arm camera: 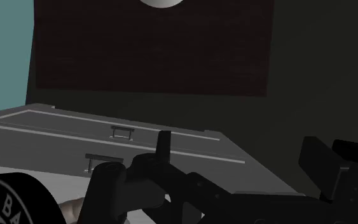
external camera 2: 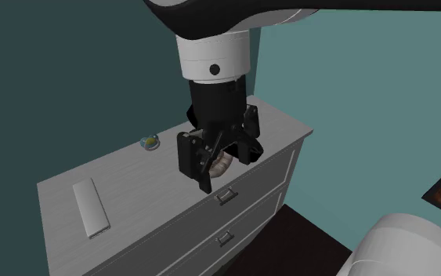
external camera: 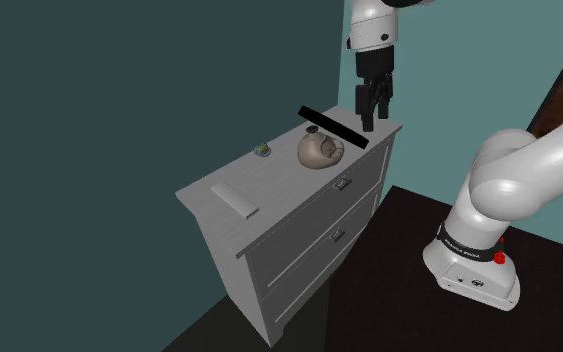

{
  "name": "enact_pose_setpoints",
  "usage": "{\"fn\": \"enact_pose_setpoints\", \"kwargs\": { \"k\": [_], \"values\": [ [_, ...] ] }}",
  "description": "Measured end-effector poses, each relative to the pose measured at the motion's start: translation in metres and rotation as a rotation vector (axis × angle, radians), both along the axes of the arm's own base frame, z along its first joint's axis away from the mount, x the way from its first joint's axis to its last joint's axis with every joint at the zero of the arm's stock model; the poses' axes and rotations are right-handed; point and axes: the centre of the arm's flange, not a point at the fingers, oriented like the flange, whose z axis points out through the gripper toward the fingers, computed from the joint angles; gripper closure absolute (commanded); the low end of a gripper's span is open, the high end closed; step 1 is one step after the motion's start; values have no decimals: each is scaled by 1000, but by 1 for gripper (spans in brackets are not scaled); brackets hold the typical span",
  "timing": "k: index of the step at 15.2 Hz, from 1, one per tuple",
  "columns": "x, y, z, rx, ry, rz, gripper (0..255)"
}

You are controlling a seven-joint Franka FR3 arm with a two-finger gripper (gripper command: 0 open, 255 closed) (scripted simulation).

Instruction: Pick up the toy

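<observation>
The toy [external camera: 319,150] is a rounded tan-and-grey lump resting on the grey dresser top [external camera: 269,180], toward the shoulder view's right end. My black gripper [external camera: 371,118] hangs open just above the dresser's right end, right of the toy and apart from it. In the second exterior view the gripper [external camera 2: 226,168] stands in front of the toy [external camera 2: 222,162] and hides most of it; nothing is between the fingers. In the wrist view the fingers [arm camera: 110,184] stand apart over the dresser's front edge.
A thin black disc [external camera: 334,127] lies behind the toy, close to the gripper. A small green object [external camera: 263,151] and a flat white slab [external camera: 234,198] sit further left on the top. Drawer handles [arm camera: 122,132] face the dark floor. Teal walls stand behind.
</observation>
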Motion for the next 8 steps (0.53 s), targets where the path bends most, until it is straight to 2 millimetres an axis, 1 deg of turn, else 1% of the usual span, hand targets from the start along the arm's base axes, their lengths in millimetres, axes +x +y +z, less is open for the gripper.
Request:
{"fn": "enact_pose_setpoints", "kwargs": {
  "k": [1, 3, 5, 6, 8],
  "values": [
    [0, 0, 0, 0, 0, 0, 0],
    [9, -12, -7, 3, 1, 39, 0],
    [25, -26, -12, 7, 2, 100, 0],
    [38, -32, -15, 8, 2, 133, 0],
    [56, -48, -27, 12, 4, 201, 0]
  ]
}}
